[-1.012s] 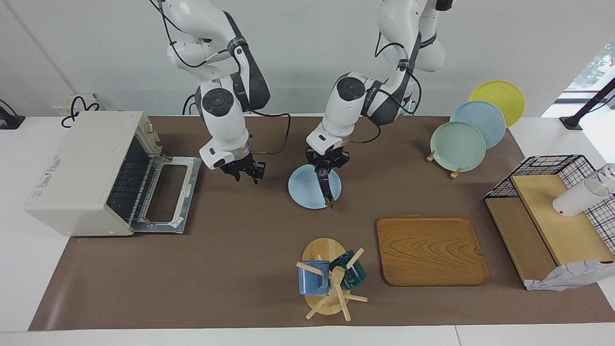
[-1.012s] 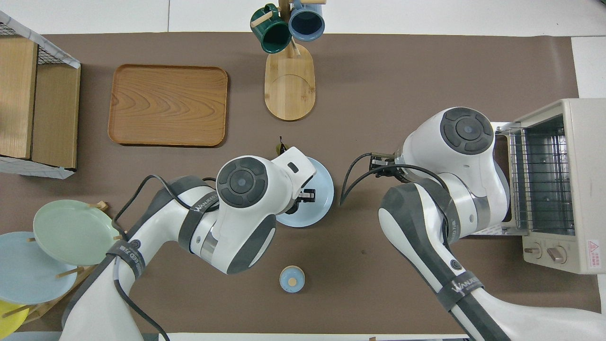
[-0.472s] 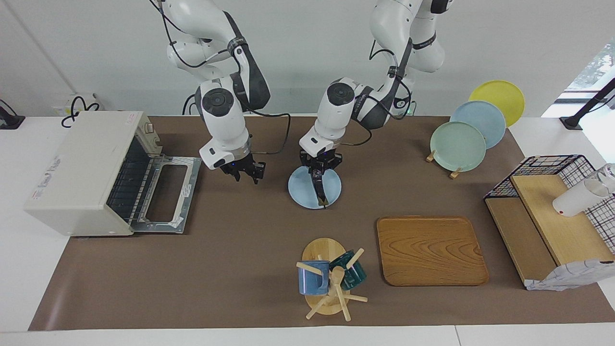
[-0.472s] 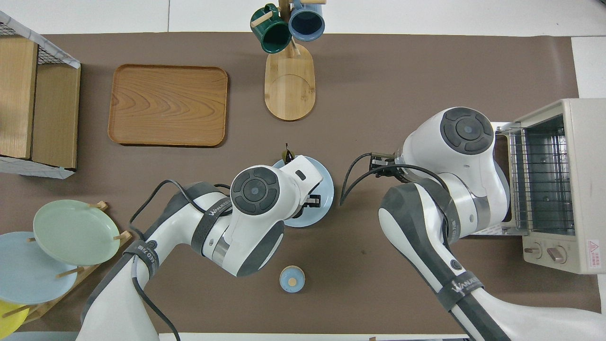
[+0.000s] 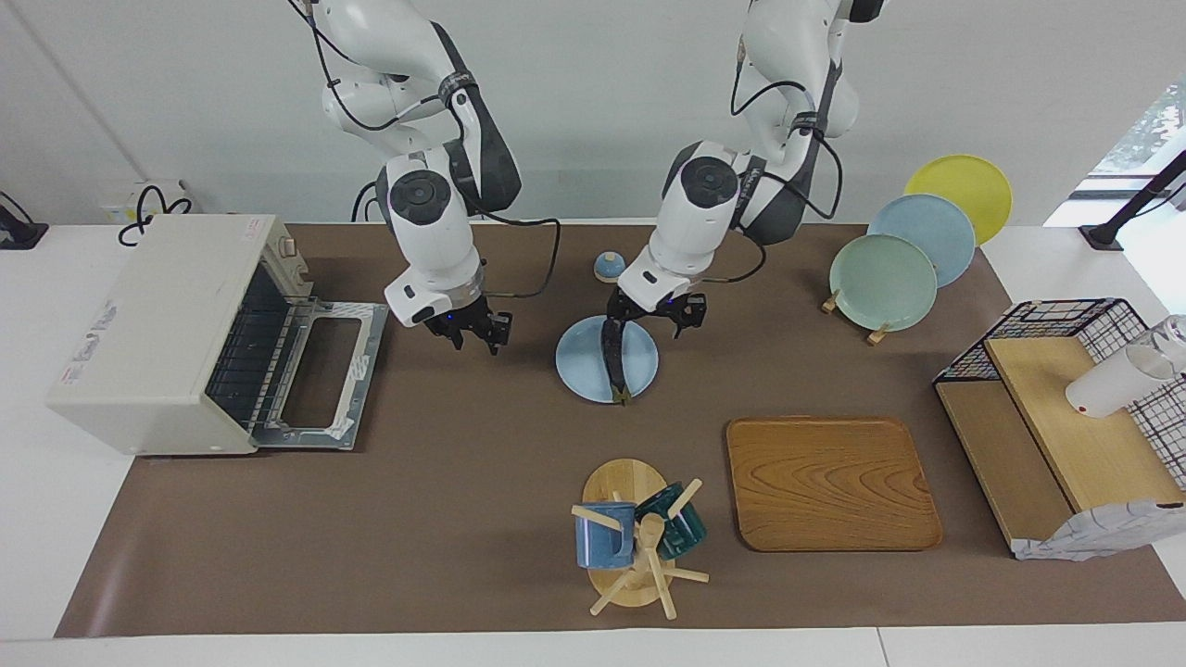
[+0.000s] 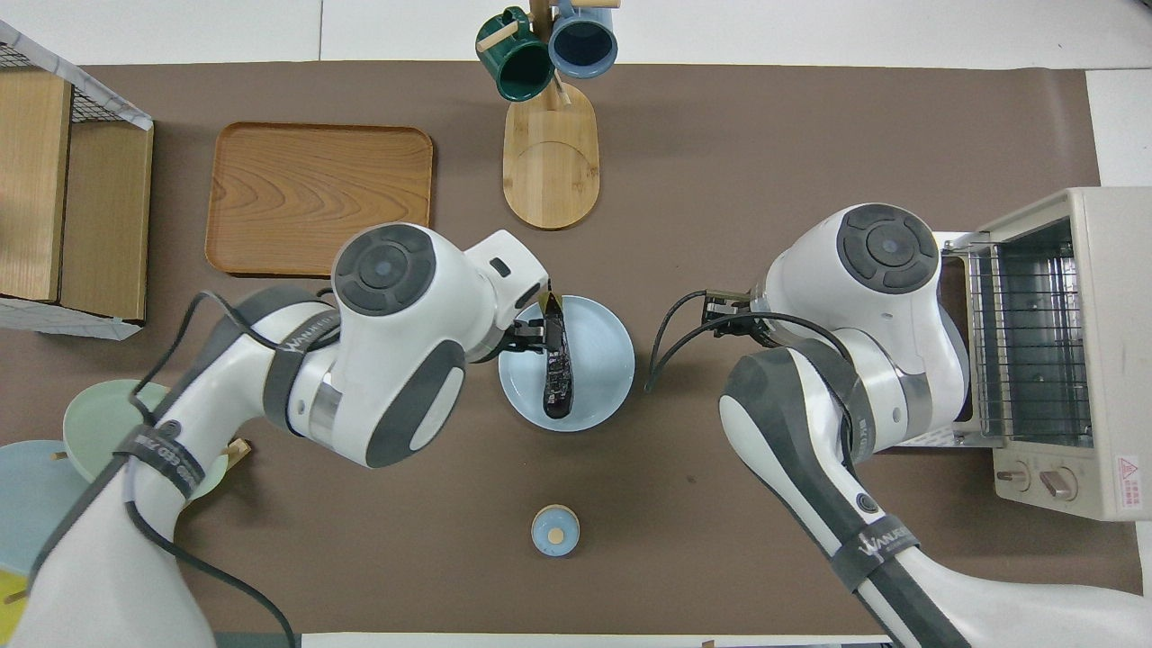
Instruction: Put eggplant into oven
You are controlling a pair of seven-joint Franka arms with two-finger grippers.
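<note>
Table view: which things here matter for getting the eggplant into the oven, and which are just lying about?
Job: eggplant lying on the blue plate; oven, door down; left claw over that plate; right claw waiting between oven door and plate.
Lying about: wooden tray, mug tree, racked plates, wire basket, small blue lid.

"WANJEED" lettering on the right arm's [image 6: 864, 540] dark band, red warning triangle label on the oven [image 6: 1127, 469]
</note>
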